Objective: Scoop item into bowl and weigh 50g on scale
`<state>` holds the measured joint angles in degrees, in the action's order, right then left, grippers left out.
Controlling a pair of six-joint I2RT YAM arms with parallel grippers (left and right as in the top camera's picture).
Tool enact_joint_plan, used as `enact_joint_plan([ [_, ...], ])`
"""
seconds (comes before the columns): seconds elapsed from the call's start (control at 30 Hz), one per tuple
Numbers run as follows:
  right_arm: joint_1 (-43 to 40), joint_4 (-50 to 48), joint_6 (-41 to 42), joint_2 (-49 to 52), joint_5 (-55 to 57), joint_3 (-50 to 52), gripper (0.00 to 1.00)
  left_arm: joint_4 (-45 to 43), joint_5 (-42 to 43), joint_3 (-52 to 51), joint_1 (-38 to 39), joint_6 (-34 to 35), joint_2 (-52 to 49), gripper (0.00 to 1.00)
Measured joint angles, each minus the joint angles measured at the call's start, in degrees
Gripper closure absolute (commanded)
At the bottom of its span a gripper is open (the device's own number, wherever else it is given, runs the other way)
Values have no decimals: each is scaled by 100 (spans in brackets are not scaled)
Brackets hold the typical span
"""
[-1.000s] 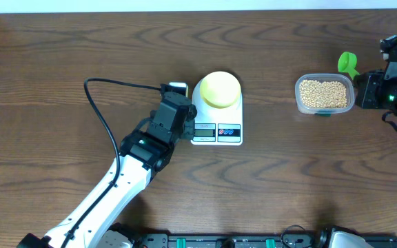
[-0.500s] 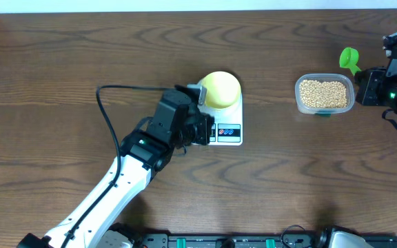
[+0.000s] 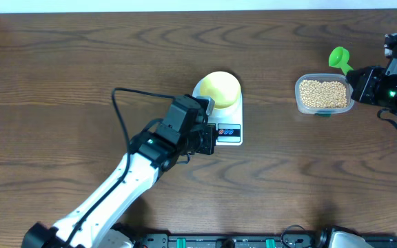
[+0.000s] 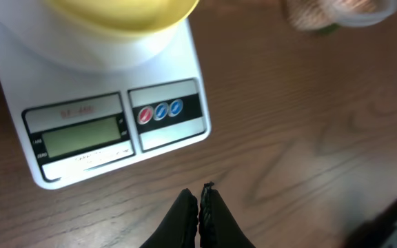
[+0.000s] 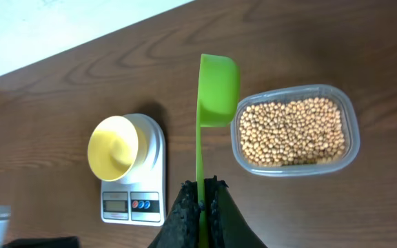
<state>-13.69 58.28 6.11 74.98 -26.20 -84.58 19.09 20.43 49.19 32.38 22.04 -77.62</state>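
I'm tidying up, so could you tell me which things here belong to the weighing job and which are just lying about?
Job: white digital kitchen scale; small pale yellow bowl; tan beans; clear plastic tub; bright green plastic scoop.
Lying about: nothing on the brown wooden table.

Light was bright, even and diffuse, seemingly from above; the wooden table (image 3: 47, 103) showed a mild sheen but no hard glare. Shadows were soft and short, hugging the scale (image 5: 154, 165) and the clear tub (image 5: 295, 131) in the right wrist view, where the green scoop (image 5: 218, 89) looked crisp. The overhead view was sharp. The left wrist view was softer: the bowl (image 4: 123, 14) and the tub at its top edge were blurred.
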Motion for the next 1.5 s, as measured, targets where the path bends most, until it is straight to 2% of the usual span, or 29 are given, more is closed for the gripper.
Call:
enact_joint_plan([
  [0.37, 0, 109, 101, 0, 7, 0, 98, -584, -229, 0, 46, -94, -872, 93],
  [0.47, 0, 109, 107, 0, 7, 0, 99, -540, -295, 13, 46, -111, -1012, 93],
  [0.7, 0, 79, 109, 0, 7, 0, 98, 184, -411, 597, 46, -264, -1283, 93],
  [0.93, 0, 76, 109, 0, 7, 0, 98, 173, -428, 861, 94, -310, -1331, 93],
  [1.1, 0, 74, 109, 0, 7, 0, 98, -11, -463, 861, 315, -435, -1749, 93],
  [1.5, 0, 81, 103, 0, 15, 0, 99, -157, -1484, 861, 446, -584, -2096, 93],
])
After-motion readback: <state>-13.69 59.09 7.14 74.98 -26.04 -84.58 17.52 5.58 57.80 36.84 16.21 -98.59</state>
